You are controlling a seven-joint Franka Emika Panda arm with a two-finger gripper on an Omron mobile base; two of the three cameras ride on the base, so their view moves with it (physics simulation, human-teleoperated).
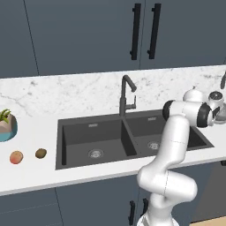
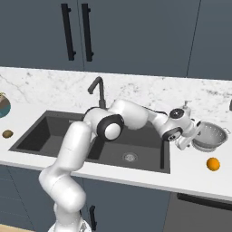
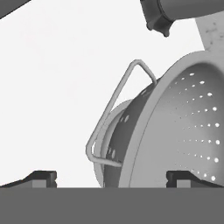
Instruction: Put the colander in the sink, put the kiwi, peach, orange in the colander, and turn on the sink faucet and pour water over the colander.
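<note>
The silvery colander (image 2: 210,135) stands on the white counter to the right of the dark double sink (image 2: 41,131). My gripper (image 2: 192,139) is at its left rim, open. In the hand view the colander's wire handle (image 3: 114,114) and rim lie between my two fingertips (image 3: 43,178), with my gripper (image 3: 111,180) not closed on them. The orange (image 2: 213,164) lies on the counter just in front of the colander. Left of the sink (image 1: 79,137) lie the peach (image 1: 16,157) and the kiwi (image 1: 40,153). The sink faucet (image 1: 126,95) stands behind the basins with no water running.
A teal plant pot (image 1: 6,127) sits at the far left of the counter. A dark knobbed object (image 3: 162,15) shows beyond the colander. Dark cabinets with black handles (image 1: 135,31) hang above the marble backsplash. My arm reaches over the right basin.
</note>
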